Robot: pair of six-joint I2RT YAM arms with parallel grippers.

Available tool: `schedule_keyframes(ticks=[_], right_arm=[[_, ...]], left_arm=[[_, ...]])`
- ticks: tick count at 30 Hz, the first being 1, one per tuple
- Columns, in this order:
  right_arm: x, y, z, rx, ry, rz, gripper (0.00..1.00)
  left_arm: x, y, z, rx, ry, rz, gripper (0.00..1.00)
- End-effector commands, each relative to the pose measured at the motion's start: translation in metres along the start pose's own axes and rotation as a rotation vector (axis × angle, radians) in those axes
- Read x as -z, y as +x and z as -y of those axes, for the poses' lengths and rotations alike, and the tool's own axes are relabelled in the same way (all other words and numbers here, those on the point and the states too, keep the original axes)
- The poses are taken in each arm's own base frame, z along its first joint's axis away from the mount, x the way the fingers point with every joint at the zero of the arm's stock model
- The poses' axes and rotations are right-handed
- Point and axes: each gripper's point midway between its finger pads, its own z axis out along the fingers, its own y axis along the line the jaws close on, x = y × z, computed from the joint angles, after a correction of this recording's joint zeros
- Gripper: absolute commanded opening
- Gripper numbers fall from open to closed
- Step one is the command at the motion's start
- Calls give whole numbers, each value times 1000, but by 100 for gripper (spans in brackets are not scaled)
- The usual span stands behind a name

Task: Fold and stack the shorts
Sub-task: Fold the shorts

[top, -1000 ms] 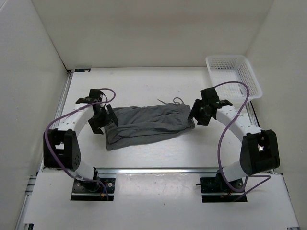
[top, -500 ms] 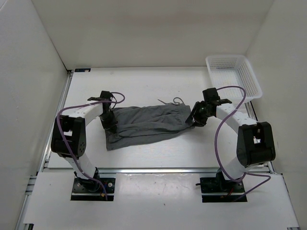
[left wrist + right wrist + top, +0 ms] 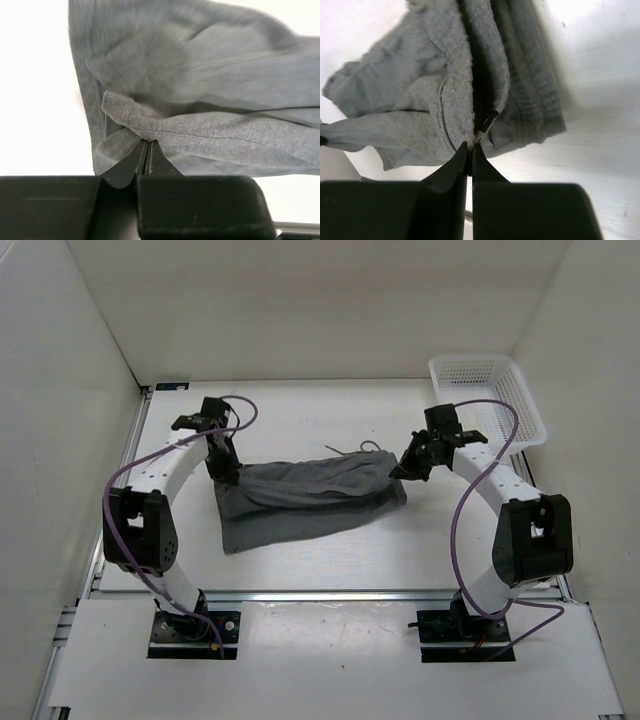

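The dark grey shorts (image 3: 305, 502) lie across the middle of the white table, with a thin drawstring (image 3: 358, 450) trailing off their far edge. My left gripper (image 3: 226, 472) is shut on the left end of the shorts' upper layer, which it holds slightly raised. In the left wrist view the fingertips (image 3: 148, 143) pinch a fold of the shorts (image 3: 210, 100). My right gripper (image 3: 398, 472) is shut on the upper layer's right end, and in the right wrist view the tips (image 3: 470, 146) clamp the cloth (image 3: 420, 100).
A white mesh basket (image 3: 487, 398) stands at the far right corner of the table. White walls close in the table on the left, back and right. The arm bases sit at the near edge.
Both grippers have closed on the near edge of the shorts' upper layer. They have since moved toward the back of the table, pulling that edge up and over.
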Motion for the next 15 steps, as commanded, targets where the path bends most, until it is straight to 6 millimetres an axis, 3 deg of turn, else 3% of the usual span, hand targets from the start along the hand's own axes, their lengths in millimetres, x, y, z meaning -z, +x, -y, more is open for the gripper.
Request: schedule_keyframes(ticks=[1, 4, 7, 11, 12, 13, 14, 15], right_arm=[[11, -17, -11, 30, -2, 43, 0], [23, -20, -10, 47, 3, 91, 0], [27, -9, 4, 54, 33, 101, 0], [19, 9, 32, 64, 90, 86, 0], [18, 12, 37, 63, 103, 87, 0], [13, 18, 46, 70, 123, 76, 11], [12, 21, 49, 78, 129, 69, 24], [12, 21, 50, 87, 129, 68, 38]], left_arm=[[55, -23, -3, -29, -11, 126, 10], [75, -19, -8, -26, -1, 167, 10], [73, 7, -15, 12, 13, 130, 10], [69, 64, -22, 98, 72, 62, 10], [57, 93, -16, 125, 112, -10, 10], [60, 104, -13, 135, 159, -11, 10], [51, 125, -17, 166, 160, -69, 39], [53, 131, -16, 166, 178, -77, 53]])
